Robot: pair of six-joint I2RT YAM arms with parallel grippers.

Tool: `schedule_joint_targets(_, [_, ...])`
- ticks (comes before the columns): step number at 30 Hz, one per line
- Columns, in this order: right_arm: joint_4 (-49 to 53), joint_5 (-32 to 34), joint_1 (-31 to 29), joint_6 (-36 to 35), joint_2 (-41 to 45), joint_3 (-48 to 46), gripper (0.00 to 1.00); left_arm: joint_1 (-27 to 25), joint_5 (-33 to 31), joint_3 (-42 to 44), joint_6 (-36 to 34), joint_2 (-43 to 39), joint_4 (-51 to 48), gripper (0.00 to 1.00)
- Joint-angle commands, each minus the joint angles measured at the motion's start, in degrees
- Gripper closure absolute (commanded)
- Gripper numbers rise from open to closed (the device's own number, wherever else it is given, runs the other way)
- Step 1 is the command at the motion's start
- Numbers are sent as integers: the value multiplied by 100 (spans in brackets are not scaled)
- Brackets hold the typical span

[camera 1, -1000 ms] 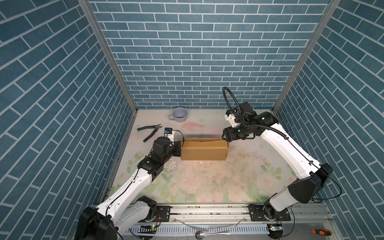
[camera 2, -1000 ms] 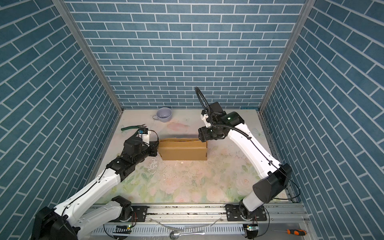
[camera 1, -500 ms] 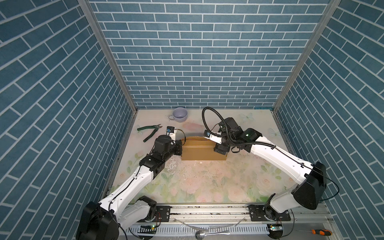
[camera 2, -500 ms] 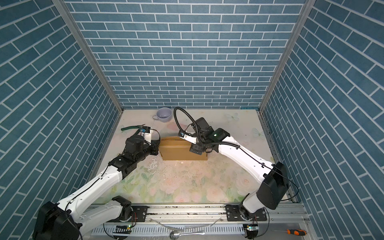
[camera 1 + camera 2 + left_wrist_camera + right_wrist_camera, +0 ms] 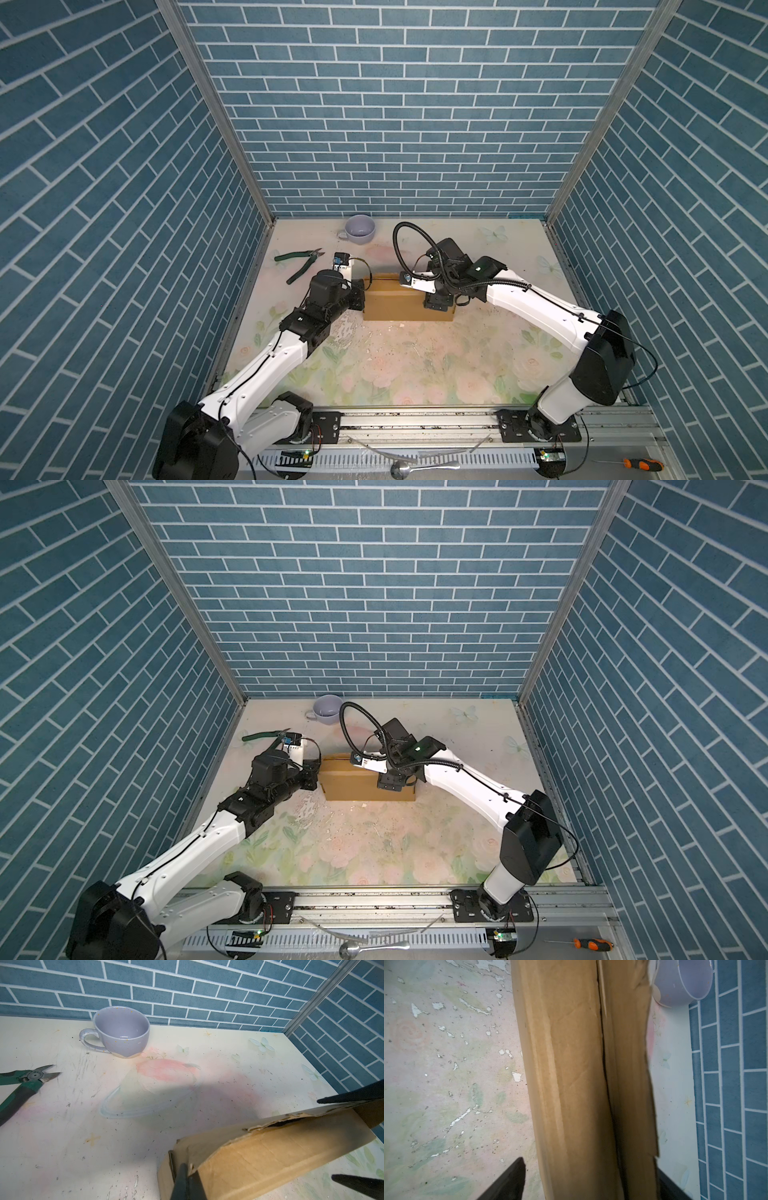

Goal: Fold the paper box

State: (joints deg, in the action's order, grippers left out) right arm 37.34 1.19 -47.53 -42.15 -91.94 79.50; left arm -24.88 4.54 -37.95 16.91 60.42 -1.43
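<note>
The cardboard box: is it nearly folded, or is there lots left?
Nearly. The paper box already stands as a closed block. The shut left hand sits at its end, while the open right hand straddles it from above. A dark gap shows along the lid seam; that flap probably needs pressing shut.

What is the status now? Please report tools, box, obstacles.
Left tool shut at left end of paper box. Right tool open, astride it near right end. Cup and cutters behind, apart from it.
</note>
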Motion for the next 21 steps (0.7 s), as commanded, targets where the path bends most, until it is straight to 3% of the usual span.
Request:
schedule_joint_targets(1, [-354, 328, -113, -239, 9, -294, 22, -35, 218, 262, -46, 81, -878, 99])
schedule_joint_targets(14, [-1167, 884, -295, -356, 82, -822, 46, 85, 760, 219, -50, -316, -1041, 82])
schedule_joint_targets(21, [-1318, 986, -302, -330, 62, -992, 51, 503, 1623, -2, 92, -714, -1137, 55])
